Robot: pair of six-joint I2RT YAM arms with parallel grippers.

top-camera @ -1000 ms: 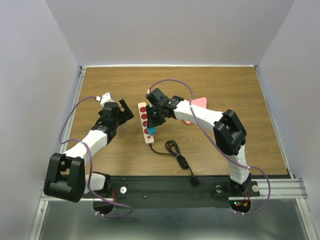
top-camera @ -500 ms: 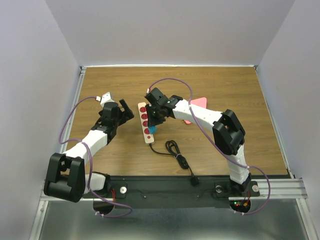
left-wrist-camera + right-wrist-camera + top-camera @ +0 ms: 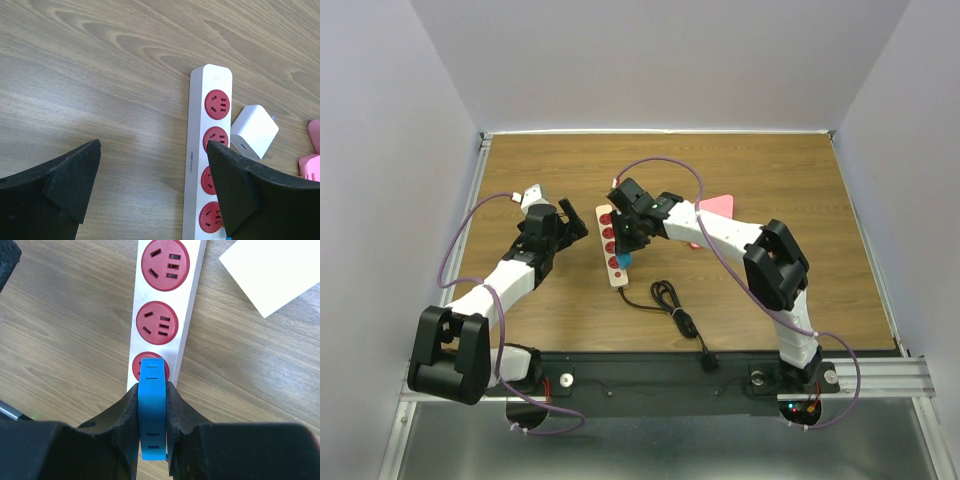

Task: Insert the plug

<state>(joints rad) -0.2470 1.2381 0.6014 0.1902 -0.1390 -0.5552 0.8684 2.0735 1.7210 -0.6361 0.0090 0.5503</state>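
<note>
Top, left-wrist and right-wrist views during plug insertion. My right gripper [image 3: 152, 390] is clamped on the blue rectangular plug [image 3: 152, 412], which stands upright over the near end of the long white plastic power strip with red round sockets [image 3: 165, 296]. Two sockets lie uncovered beyond the plug, and a third is partly hidden behind its top edge. Compared with one second ago, the overhead view shows my right wrist edged slightly toward the far left, while the blue plug [image 3: 623, 262] has stayed at the same spot on the strip. I read this as fine alignment or pressing rather than transport. The plug body hides its prongs, so I cannot tell whether they have entered the slots, and I judge the insertion unconfirmed. My left gripper [image 3: 152, 165] hovers with its fingers spread apart, touching nothing, beside the strip on the brown wooden table [image 3: 770, 180], where it could steady the strip if it slides. A small white square charger block [image 3: 254, 131] lies just beside the strip's far end.
</note>
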